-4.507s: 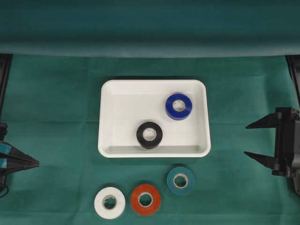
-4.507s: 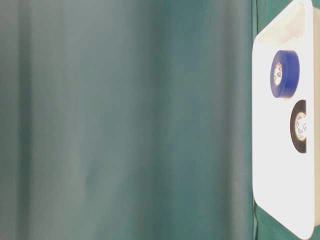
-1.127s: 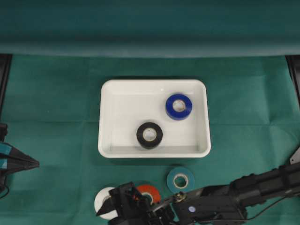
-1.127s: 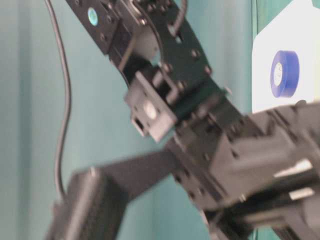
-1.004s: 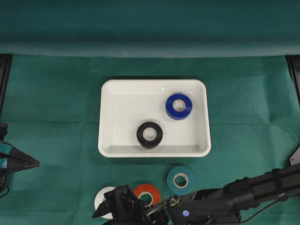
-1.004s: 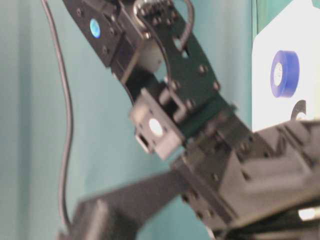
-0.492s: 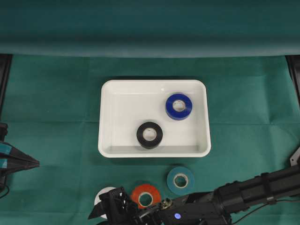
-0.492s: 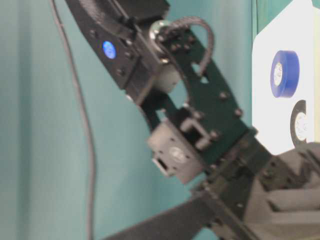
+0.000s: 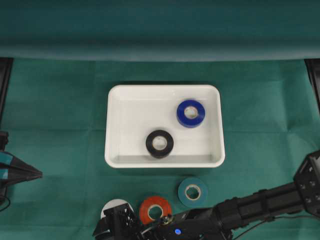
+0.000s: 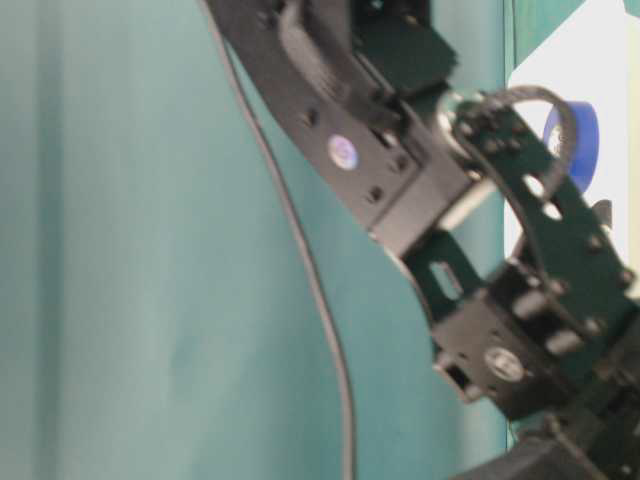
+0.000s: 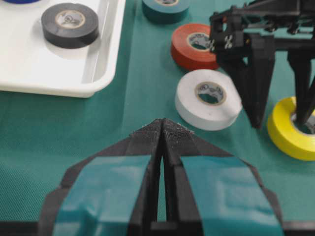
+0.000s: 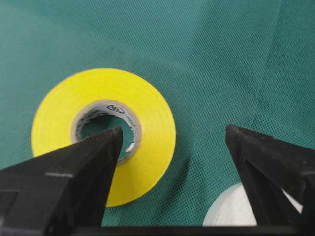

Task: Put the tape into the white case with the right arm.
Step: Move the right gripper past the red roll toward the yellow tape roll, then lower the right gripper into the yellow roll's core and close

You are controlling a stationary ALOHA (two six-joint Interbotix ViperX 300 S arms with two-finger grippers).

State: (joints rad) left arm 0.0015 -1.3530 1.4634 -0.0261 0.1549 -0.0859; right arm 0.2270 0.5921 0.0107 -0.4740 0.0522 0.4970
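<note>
The right gripper (image 12: 172, 142), jaws spread wide and holding nothing, hangs over a yellow tape roll (image 12: 103, 132) lying flat near the front edge of the green-draped table (image 9: 55, 100). One finger (image 12: 74, 172) points into the roll's core, the other stands outside its rim, toward the white roll (image 11: 208, 99), so the yellow wall lies between them. The right arm (image 9: 250, 210) stretches along that front edge. The white case (image 9: 114, 125), already holding black (image 9: 159, 143) and blue (image 9: 190, 113) rolls, sits mid-table, beyond red (image 9: 155, 209) and teal (image 9: 192, 192) ones. The left gripper (image 11: 161, 132), pinched shut, is parked at the left edge.
</note>
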